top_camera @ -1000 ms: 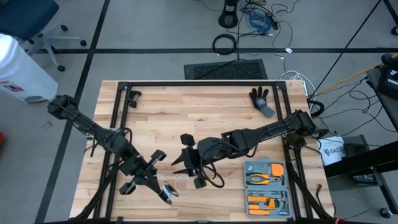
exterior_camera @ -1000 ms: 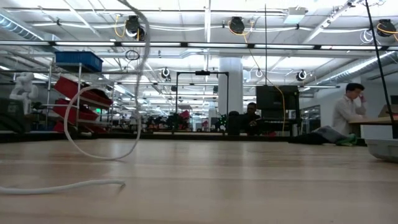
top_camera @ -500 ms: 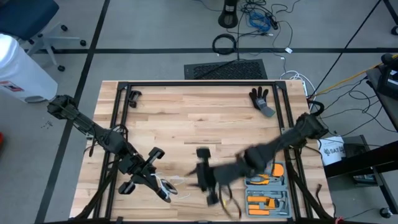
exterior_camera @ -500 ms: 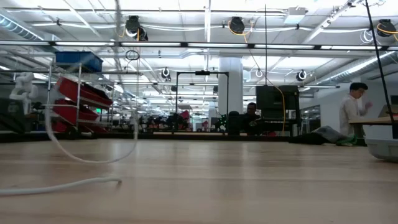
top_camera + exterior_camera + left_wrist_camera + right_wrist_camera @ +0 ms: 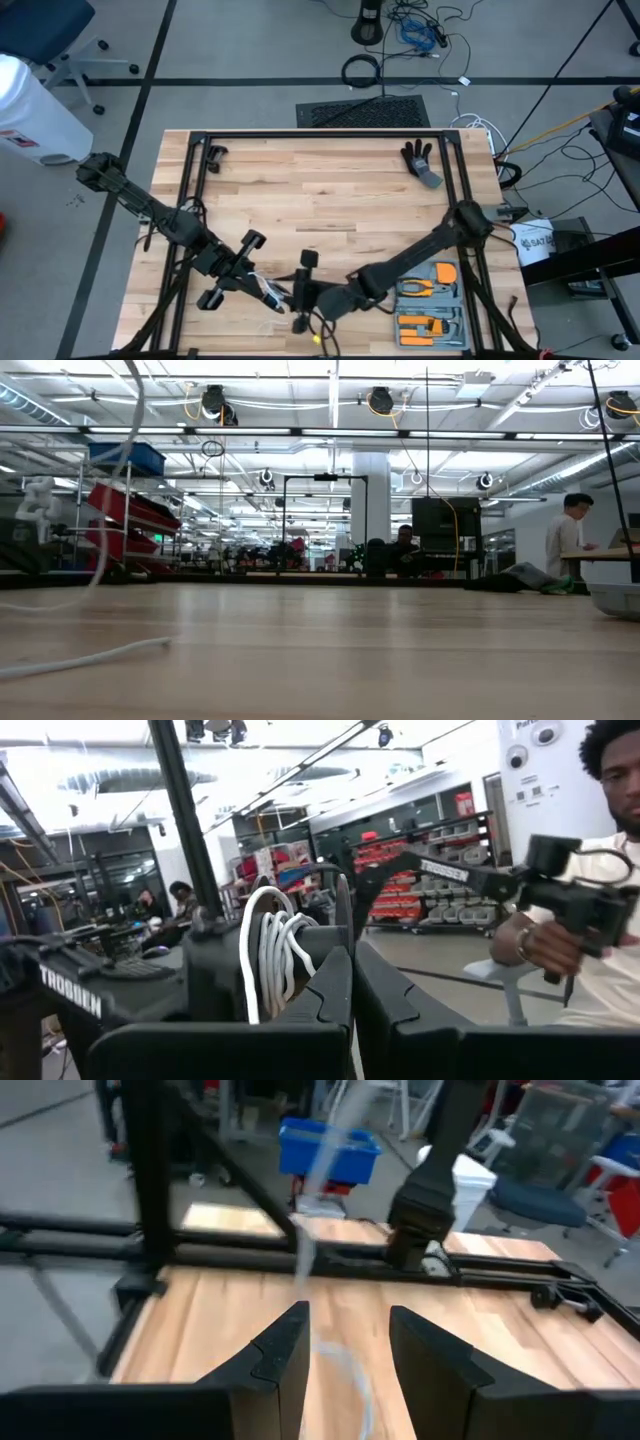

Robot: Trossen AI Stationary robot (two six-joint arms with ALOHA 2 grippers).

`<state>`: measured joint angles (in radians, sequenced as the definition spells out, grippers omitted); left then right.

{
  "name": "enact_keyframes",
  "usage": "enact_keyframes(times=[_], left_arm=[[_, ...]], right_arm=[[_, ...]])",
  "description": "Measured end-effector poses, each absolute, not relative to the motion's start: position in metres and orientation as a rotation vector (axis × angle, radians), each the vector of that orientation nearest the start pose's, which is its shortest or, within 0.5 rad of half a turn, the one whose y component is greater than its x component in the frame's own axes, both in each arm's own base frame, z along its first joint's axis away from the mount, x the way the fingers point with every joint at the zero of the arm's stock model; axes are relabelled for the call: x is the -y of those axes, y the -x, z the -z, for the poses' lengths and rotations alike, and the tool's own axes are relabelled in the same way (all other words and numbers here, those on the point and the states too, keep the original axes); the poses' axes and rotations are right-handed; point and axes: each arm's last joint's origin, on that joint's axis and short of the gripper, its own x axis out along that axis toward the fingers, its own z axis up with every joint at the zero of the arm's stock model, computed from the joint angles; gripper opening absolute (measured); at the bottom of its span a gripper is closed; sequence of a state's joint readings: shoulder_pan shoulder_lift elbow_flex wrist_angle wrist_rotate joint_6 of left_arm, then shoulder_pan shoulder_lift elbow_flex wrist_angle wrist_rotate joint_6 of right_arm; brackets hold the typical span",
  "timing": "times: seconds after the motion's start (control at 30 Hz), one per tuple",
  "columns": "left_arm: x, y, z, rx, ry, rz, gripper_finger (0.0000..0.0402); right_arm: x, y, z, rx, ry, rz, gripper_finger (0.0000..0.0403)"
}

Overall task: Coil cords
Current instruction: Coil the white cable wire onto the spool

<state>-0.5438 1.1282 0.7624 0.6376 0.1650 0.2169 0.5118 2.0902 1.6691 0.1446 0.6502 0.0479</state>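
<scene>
The black reel [image 5: 215,970], wound with turns of the white cord [image 5: 272,950], is in my shut left gripper [image 5: 268,297] above the table's near-left part. From it a strand of cord [image 5: 128,450] drops in a slack curve, and its free end [image 5: 95,655] lies on the wood. My right gripper [image 5: 292,293] points at the left one from the right, fingers open. In the right wrist view the blurred cord [image 5: 305,1260] runs through the gap of the right gripper [image 5: 348,1340]. I cannot tell whether it touches a finger. My left gripper pinches a thin dark rim of the reel [image 5: 342,915] between its two fingers [image 5: 325,995]. The rim stands up out of the closed gap. The wound cord sits against the outer side of one finger. The reel is held clear of the table, with the cord trailing slack below it.
An open tool case [image 5: 430,295] with orange-handled pliers lies at the near right. A black glove [image 5: 420,160] lies at the far right and a black clip [image 5: 213,155] at the far left. Black frame rails [image 5: 320,135] border the table. A person [image 5: 610,920] stands close beyond its near edge.
My right gripper has swung down and toward the table's near edge, then left to the left gripper, turning as it went; its fingers stay apart. The hanging loop of cord has swung left, and its end on the table has slid left.
</scene>
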Motion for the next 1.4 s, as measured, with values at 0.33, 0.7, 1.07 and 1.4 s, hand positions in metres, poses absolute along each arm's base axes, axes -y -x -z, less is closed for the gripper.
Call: enact_keyframes(times=[0.33, 0.7, 1.07, 1.4], left_arm=[[0.134, -0.212, -0.335, 0.329, -0.158, 0.671, 0.0002], [0.133, -0.212, -0.335, 0.329, -0.157, 0.665, 0.0002], [0.133, -0.212, -0.335, 0.325, -0.155, 0.639, 0.0002], [0.133, -0.212, -0.335, 0.325, -0.158, 0.639, 0.0002]], right_arm=[[-0.222, -0.448, -0.245, -0.163, 0.103, 0.162, 0.0127], [-0.246, -0.415, -0.266, -0.201, 0.225, 0.316, 0.0106], [-0.244, -0.423, -0.273, -0.123, 0.084, 0.163, 0.0105], [-0.238, -0.434, -0.259, -0.138, 0.088, 0.138, 0.0104]])
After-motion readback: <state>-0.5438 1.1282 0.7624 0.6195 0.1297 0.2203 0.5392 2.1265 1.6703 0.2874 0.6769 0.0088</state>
